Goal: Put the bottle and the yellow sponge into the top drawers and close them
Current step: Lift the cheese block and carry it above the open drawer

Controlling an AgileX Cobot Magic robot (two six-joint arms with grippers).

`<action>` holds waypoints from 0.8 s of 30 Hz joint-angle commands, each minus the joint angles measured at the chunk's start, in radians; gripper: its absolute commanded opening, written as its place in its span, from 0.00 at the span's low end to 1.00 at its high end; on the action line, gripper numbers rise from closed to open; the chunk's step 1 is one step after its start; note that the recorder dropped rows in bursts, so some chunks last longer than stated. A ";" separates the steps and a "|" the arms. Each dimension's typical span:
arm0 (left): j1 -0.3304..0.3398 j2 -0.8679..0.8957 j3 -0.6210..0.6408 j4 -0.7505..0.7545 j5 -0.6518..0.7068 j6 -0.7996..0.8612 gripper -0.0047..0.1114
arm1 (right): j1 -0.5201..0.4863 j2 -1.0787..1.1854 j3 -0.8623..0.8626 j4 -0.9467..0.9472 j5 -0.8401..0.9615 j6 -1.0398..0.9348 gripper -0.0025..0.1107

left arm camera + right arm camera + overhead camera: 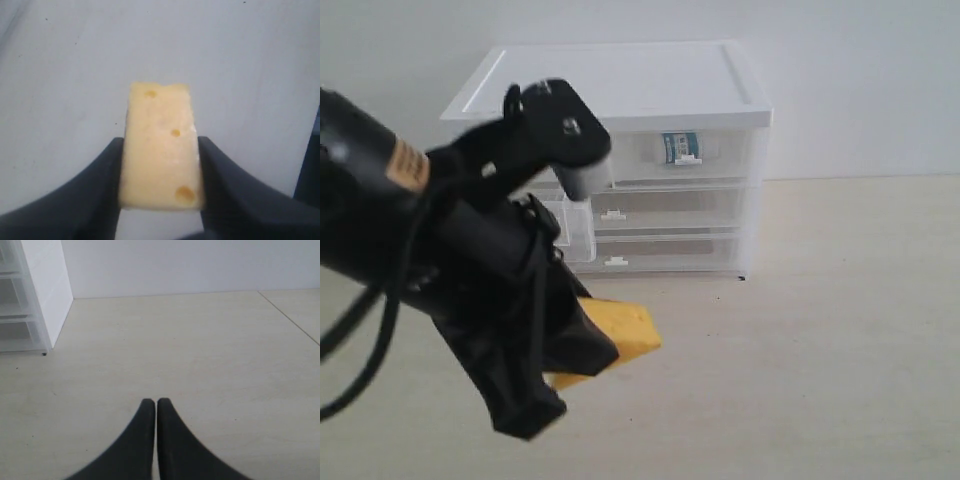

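My left gripper is shut on the yellow sponge, held above the table in front of the cabinet. In the left wrist view the sponge sits squeezed between both black fingers. The bottle shows through the front of the top right drawer, which is pushed in. The top left drawer stands pulled out, partly hidden behind my left arm. My right gripper is shut and holds nothing, low over bare table to the right of the cabinet; it does not show in the exterior view.
The white-topped cabinet stands at the back against the wall, with two full-width lower drawers pushed in. Its side appears in the right wrist view. My left arm blocks much of the left foreground.
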 commanded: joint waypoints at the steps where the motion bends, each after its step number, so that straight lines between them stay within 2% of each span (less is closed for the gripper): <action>1: 0.108 -0.014 -0.122 -0.061 0.133 0.154 0.08 | 0.002 -0.005 0.004 0.000 -0.009 0.000 0.02; 8: 0.296 0.013 -0.277 -0.061 0.280 0.435 0.08 | 0.002 -0.005 0.004 0.000 -0.009 0.000 0.02; 14: 0.422 0.088 -0.378 -0.066 0.374 0.557 0.08 | 0.002 -0.005 0.004 0.000 -0.009 0.000 0.02; 20: 0.495 0.216 -0.471 -0.077 0.392 0.797 0.08 | 0.002 -0.005 0.004 0.000 -0.009 0.000 0.02; 24: 0.534 0.308 -0.516 -0.166 0.392 0.929 0.08 | 0.002 -0.005 0.004 0.000 -0.009 0.000 0.02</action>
